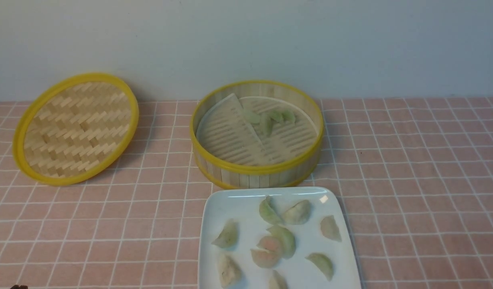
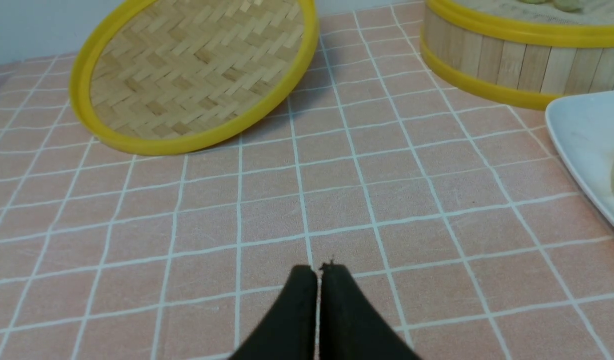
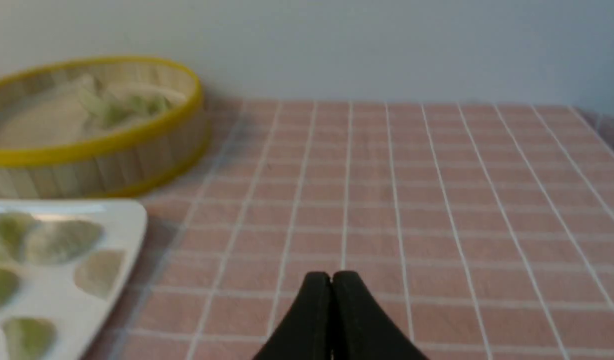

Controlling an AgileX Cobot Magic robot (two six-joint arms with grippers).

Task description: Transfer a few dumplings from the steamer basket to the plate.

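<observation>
- Table (image 1: 410, 160): bears the basket, plate and lid.
- Plate (image 1: 310, 277): in front of the basket; holds several dumplings (image 1: 297, 212).
- Basket (image 1: 256, 168): upright; a small group of green dumplings lies inside.
- Lid (image 1: 76, 128): tilted, left of the basket.
- Left gripper (image 2: 319, 270), right gripper (image 3: 331, 277): fingertips together.

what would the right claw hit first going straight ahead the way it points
Probably just the wall beyond the pink tiled tabletop; nothing else shows ahead of the claw, though depth and angle are unclear.
</observation>
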